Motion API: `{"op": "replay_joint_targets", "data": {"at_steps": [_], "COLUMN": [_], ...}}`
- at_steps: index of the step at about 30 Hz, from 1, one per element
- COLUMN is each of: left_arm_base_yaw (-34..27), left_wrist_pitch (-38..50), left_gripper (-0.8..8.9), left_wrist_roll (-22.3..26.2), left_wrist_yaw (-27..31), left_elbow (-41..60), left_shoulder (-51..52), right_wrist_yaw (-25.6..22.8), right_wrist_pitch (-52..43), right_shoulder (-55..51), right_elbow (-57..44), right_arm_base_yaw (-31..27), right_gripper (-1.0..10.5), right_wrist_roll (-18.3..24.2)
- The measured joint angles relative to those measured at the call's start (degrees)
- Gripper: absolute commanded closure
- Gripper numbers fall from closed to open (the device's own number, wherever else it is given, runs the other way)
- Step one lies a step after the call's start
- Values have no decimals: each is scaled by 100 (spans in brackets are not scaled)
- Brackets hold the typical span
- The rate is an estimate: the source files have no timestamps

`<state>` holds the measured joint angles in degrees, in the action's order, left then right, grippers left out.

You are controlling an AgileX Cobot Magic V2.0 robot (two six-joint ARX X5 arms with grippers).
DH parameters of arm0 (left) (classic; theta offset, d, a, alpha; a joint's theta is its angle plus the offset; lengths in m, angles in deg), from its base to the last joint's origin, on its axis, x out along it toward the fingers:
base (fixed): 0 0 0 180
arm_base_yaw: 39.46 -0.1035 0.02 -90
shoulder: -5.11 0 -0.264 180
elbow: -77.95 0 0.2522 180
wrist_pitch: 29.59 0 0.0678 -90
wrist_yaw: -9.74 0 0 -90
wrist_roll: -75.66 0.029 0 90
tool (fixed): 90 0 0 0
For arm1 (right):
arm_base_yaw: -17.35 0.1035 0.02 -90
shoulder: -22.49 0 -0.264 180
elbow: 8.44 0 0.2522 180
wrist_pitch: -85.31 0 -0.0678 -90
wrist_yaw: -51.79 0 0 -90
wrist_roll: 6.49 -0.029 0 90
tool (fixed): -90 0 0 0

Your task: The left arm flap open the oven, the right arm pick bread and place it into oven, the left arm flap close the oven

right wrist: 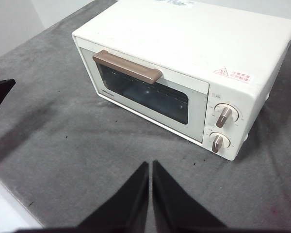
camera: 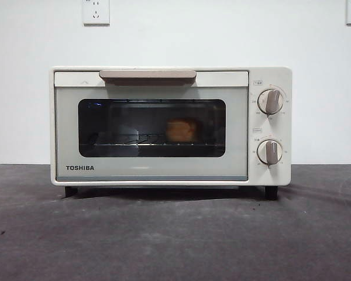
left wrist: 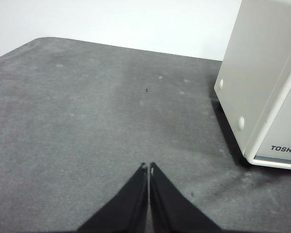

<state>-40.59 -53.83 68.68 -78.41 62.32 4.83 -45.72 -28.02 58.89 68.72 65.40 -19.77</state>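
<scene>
Currently the oven (camera: 170, 126) sits on the grey surface (camera: 175, 234) with its door shut, the handle (camera: 147, 75) up along the top edge. The bread (camera: 182, 130) is inside on the rack (camera: 134, 140), visible through the window, right of centre. It stands upright, golden-orange, partly dimmed by the glass. Two knobs (camera: 271, 101) are stacked on the right panel, both set roughly vertical. TOSHIBA logo shows at the door's lower left.

Left claw (left wrist: 149, 167): jaws pressed together, holding nothing, hovering above bare surface. The oven's left side wall and front corner are near it, off to one side, not touching.

Right claw (right wrist: 150, 165): jaws pressed together too, nothing between them, raised well above the surface in front of the oven, clear of the door. From this view the door is flush with the oven body, and a warning sticker (right wrist: 233, 74) sits on the oven's top near the knob side. A black tip (right wrist: 0, 92) pokes in at the view's edge, likely the other arm.

Neither arm shows in the front view. Two wall sockets (camera: 96, 12) show on the white wall behind.
</scene>
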Motion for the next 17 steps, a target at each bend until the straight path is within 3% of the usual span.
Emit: {"op": "replay_joint_targets", "data": {"at_steps": [17], "left_arm_base_yaw": [0], "left_wrist_pitch": [0], "left_gripper": [797], "left_wrist_roll": [4], "left_wrist_yaw": [0], "left_elbow": [0], "left_shoulder": [0], "right_wrist_yaw": [15], "right_wrist_pitch": [-2], "right_shoulder": [-20], "right_elbow": [0], "right_arm_base_yaw": [-83], "right_gripper": [940], "right_wrist_roll": [0]}}
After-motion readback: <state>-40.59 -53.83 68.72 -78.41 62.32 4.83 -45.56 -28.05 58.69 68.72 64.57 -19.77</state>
